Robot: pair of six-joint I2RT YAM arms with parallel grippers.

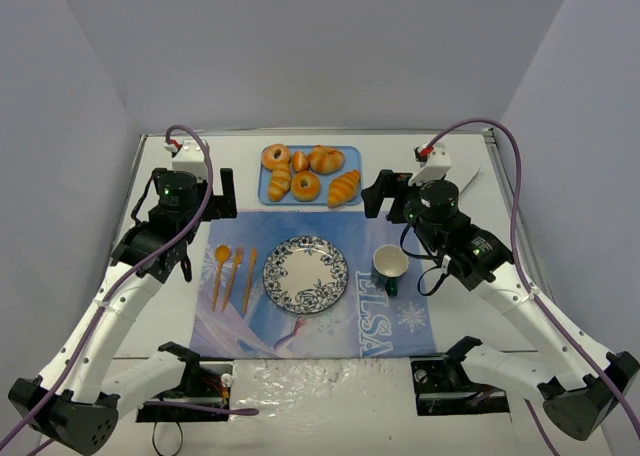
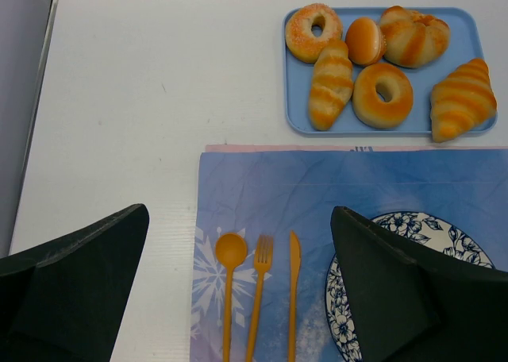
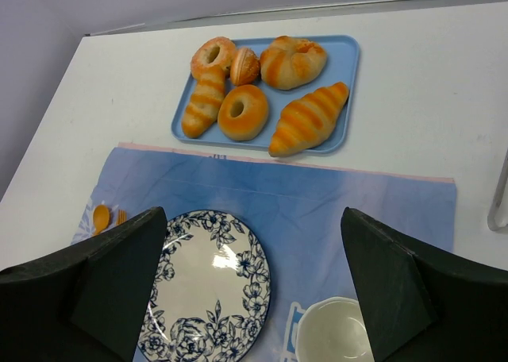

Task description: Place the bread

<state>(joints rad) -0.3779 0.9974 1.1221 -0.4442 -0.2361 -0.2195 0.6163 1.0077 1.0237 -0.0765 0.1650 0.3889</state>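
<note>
A light blue tray (image 1: 270, 190) at the back of the table holds several breads: a sugared doughnut (image 1: 276, 157), a striped roll (image 1: 280, 182), a glazed doughnut (image 1: 305, 185), a round bun (image 1: 327, 159) and a croissant (image 1: 344, 187). The tray also shows in the left wrist view (image 2: 295, 122) and the right wrist view (image 3: 348, 68). An empty blue-flowered plate (image 1: 306, 274) lies on the blue placemat (image 1: 390, 326). My left gripper (image 1: 215, 194) is open and empty, left of the tray. My right gripper (image 1: 385, 196) is open and empty, right of the tray.
An orange spoon (image 1: 220, 272), fork (image 1: 235, 274) and knife (image 1: 249, 276) lie left of the plate. A dark green cup (image 1: 390, 268) stands right of the plate. White walls close the table in on three sides.
</note>
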